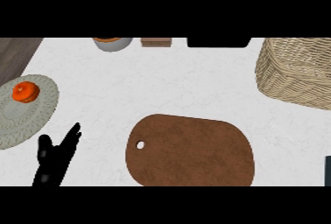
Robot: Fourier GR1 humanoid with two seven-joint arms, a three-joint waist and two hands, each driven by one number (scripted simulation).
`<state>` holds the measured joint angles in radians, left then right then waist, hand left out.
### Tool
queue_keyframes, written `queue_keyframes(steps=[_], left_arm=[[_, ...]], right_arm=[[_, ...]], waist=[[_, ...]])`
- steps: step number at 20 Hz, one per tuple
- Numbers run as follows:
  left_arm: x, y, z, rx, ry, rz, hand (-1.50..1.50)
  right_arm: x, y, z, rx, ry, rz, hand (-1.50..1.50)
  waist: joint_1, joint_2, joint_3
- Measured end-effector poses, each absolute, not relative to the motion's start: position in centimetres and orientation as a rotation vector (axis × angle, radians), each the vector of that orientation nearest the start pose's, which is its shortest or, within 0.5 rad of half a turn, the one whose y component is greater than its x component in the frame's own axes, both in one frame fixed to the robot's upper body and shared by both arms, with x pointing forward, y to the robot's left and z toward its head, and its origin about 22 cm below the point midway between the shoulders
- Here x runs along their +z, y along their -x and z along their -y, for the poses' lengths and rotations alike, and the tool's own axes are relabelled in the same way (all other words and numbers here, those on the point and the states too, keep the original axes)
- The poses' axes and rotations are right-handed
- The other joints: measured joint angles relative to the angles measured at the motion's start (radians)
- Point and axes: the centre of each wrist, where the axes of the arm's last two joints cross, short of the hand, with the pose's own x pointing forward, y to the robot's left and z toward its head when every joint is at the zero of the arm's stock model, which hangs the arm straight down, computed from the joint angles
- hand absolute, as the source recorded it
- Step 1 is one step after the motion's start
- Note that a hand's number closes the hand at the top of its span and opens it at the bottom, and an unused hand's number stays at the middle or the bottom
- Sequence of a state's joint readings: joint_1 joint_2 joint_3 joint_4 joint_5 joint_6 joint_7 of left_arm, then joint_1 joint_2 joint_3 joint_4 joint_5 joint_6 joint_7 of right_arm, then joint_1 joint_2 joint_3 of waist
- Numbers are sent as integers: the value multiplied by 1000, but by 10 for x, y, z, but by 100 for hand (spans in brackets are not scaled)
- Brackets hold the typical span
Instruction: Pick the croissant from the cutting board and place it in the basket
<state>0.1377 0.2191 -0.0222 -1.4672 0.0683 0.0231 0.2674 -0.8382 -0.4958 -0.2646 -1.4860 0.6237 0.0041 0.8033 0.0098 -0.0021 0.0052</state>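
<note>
Left hand point(55, 155) rests open left of the bare cutting board point(191, 151)

A white, faintly marbled desk point(161, 83) is carrying everything here. A brown cutting board point(191, 151) with a small hole is lying near the desk's front edge. A wicker basket point(297, 72) is sitting toward the far right corner. A round woven mat point(19, 118) is lying by the left edge, bearing an orange fruit point(26, 92). A grey bowl point(113, 43), a small brown block point(156, 42) and a black object point(218, 42) are lining the far edge.
</note>
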Motion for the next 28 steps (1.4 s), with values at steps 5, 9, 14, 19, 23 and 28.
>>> queue_keyframes(steps=[5,9,14,19,23,28], left_arm=[[-41,-201,-292,-50,-158,1075,0],[-45,-203,-293,-52,-144,1083,0],[-41,-204,-288,-51,-151,1076,0],[-39,-204,-290,-49,-155,1068,0],[-42,-205,-286,-50,-149,1078,0],[-41,-205,-290,-53,-148,1081,0]], right_arm=[[290,-367,327,56,1106,1412,150],[277,-385,344,66,1103,1404,150],[247,-396,370,7,1053,1399,150],[221,-403,387,-92,959,1417,150],[197,-403,405,-117,932,1420,150],[178,-398,425,-129,1015,1352,150]], waist=[[3,1,0],[7,1,2],[8,2,2],[8,2,1],[9,3,2],[13,4,2]])
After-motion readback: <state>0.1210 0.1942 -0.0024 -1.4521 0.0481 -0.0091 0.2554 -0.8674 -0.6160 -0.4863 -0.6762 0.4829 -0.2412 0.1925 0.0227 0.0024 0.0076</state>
